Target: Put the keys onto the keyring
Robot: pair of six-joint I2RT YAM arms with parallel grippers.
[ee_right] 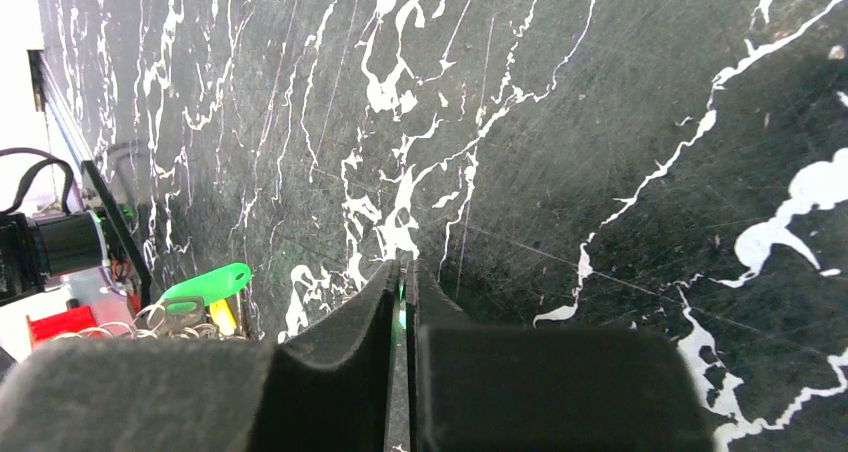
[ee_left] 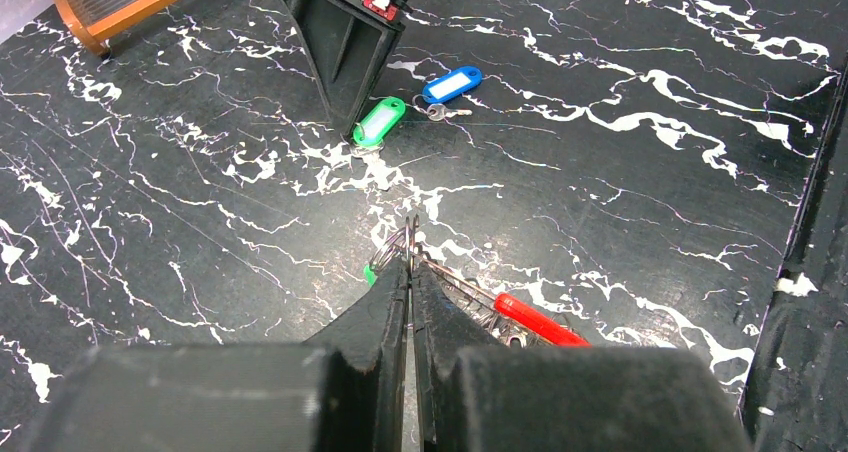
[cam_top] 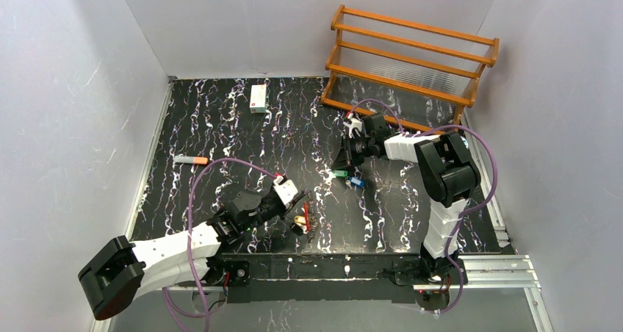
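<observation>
My left gripper is shut on the thin wire of the keyring, whose red segment and cluster of small keys lie just right of the fingers. From above, the keyring hangs above the table's front middle. The green key and the blue key lie side by side on the marbled table. My right gripper stands tip-down on the green key, with a sliver of green pinched between its nearly closed fingers. The blue key lies free just to its right.
An orange wooden rack stands at the back right. A small white box lies at the back middle and an orange-tipped white marker at the left. White walls close in three sides.
</observation>
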